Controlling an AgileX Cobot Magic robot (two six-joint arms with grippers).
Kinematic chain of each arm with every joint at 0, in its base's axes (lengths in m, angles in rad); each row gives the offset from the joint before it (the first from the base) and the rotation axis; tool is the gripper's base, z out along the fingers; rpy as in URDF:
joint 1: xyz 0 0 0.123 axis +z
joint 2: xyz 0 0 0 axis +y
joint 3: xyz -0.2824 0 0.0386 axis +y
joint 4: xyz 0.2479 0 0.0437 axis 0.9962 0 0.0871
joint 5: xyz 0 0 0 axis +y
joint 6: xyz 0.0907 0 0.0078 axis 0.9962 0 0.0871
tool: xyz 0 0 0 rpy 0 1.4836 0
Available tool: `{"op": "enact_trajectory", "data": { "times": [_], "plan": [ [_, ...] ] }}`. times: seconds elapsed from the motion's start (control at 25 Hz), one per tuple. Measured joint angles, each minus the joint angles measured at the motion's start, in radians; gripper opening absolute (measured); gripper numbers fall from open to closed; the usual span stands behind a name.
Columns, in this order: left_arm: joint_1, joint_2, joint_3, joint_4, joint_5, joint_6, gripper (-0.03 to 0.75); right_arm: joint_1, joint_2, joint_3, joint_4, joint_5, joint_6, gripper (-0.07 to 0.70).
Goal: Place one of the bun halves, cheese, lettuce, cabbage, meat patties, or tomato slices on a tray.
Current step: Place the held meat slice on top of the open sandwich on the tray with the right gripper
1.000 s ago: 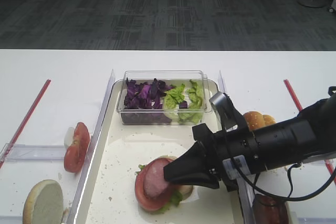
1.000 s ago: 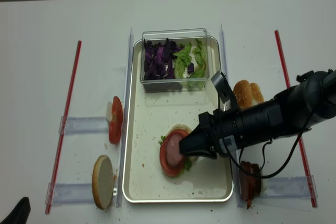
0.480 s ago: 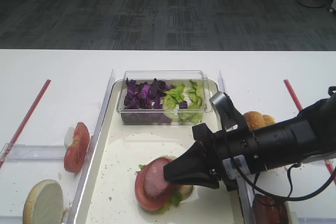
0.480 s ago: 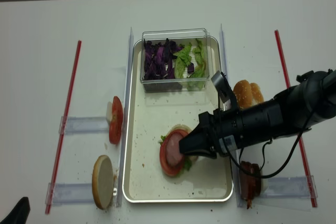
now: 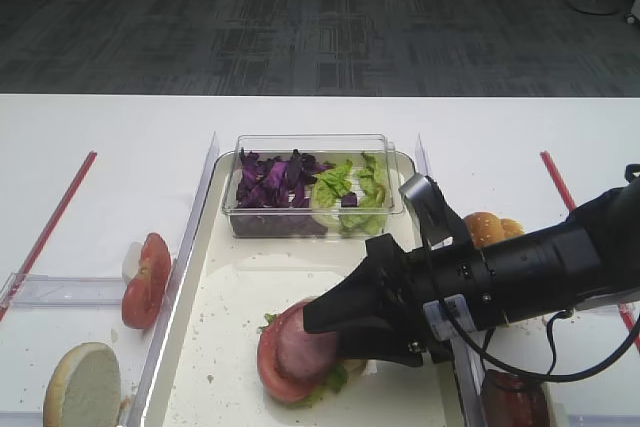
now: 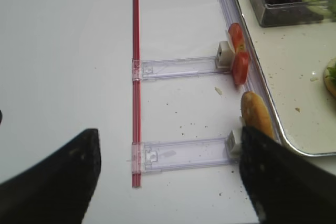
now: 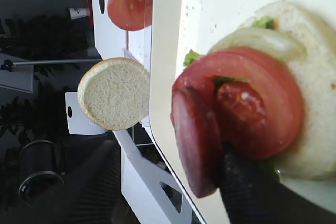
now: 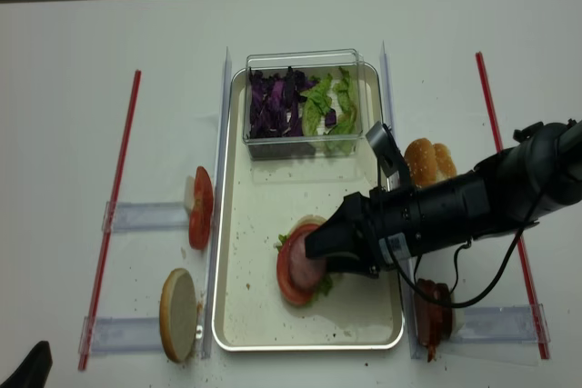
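Note:
On the cream tray [image 5: 230,347] sits a stack of a bun half [image 7: 315,103], lettuce and a tomato slice [image 5: 275,372]. A pinkish meat patty [image 5: 300,342] rests on that slice. In the right wrist view the patty [image 7: 195,140] stands tilted on edge against one black finger [image 7: 247,192]. My right gripper [image 5: 322,339] hangs open around the patty. Off to the left, my left gripper [image 6: 168,145] is open over bare table with nothing between its fingers.
A clear box holds purple cabbage [image 5: 272,182] and green lettuce [image 5: 345,187] at the tray's far end. Tomato slices [image 5: 145,282] and a loose bun half [image 5: 82,385] stand left of the tray. A seeded bun [image 5: 490,227] and more patties [image 5: 515,402] are on the right.
The right gripper's jaws have spread apart and let go of the meat patty, which now lies on the tomato slice. The left arm has not moved.

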Motion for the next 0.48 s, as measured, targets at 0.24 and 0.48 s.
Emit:
{"op": "enact_trajectory", "data": {
  "times": [0.24, 0.48],
  "plan": [
    [0.000, 0.000, 0.000, 0.000, 0.000, 0.000, 0.503, 0.000, 0.000, 0.000, 0.001, 0.000, 0.000, 0.510],
    [0.000, 0.000, 0.000, 0.000, 0.000, 0.000, 0.503, 0.000, 0.000, 0.000, 0.001, 0.004, 0.000, 0.515]
  ]
}}
